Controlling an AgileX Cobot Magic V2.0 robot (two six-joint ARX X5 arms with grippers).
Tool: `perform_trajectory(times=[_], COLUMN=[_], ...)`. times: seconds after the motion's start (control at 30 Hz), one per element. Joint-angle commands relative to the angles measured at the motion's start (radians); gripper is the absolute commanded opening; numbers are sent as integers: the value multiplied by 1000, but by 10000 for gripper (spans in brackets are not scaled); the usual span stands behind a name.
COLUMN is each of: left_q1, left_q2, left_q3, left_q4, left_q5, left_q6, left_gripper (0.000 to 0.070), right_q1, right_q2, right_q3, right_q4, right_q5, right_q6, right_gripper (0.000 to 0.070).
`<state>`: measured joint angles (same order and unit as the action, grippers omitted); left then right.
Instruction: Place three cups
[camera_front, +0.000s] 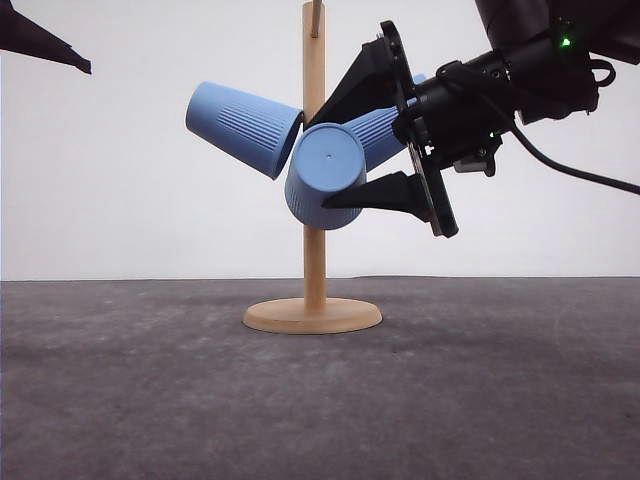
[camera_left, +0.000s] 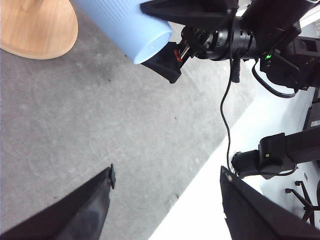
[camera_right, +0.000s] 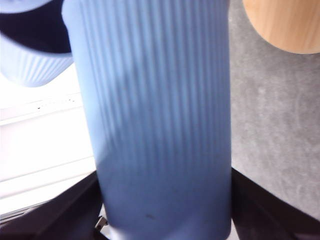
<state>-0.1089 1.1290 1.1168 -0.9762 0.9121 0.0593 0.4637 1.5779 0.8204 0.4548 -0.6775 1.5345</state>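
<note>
A wooden peg stand (camera_front: 314, 250) holds three light-blue ribbed cups. One cup (camera_front: 245, 125) slants out to the left of the pole. Another cup (camera_front: 322, 178) points its closed base at the camera. A third cup (camera_front: 380, 135) slants up to the right, its wide end at the pole. My right gripper (camera_front: 317, 163) is shut on the middle cup, with one finger above it and one below. The cup's side faces the gripper's palm. High at the left, my left gripper (camera_left: 167, 182) hangs open with nothing in it.
The stand's round base (camera_front: 312, 315) rests on the dark grey table (camera_front: 150, 400). The table's edge and a white floor lie off to the right (camera_left: 210, 200). A cable (camera_front: 570, 170) trails from the right arm.
</note>
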Motion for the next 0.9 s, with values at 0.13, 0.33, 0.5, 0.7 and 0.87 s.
perform_trajectory(times=[0.13, 0.33, 0.5, 0.7, 0.87], left_q1=[0, 0, 0, 0, 0], left_q2=[5, 5, 5, 5, 5], left_q3=[8, 8, 8, 8, 8], left_q4=[4, 4, 4, 4, 4], left_q5=[1, 1, 1, 1, 1], left_q6=[8, 8, 8, 8, 7], left_gripper=[406, 405, 405, 406, 405], right_q1=[5, 6, 10, 7, 7], right_q2=[20, 55, 68, 68, 68], right_q3=[12, 12, 12, 12, 13], right_q4=[9, 24, 33, 89, 150], right_q5=[24, -4, -3, -4, -4], right_q6=[7, 11, 8, 5, 14], right_gripper=[413, 416, 444, 511, 511])
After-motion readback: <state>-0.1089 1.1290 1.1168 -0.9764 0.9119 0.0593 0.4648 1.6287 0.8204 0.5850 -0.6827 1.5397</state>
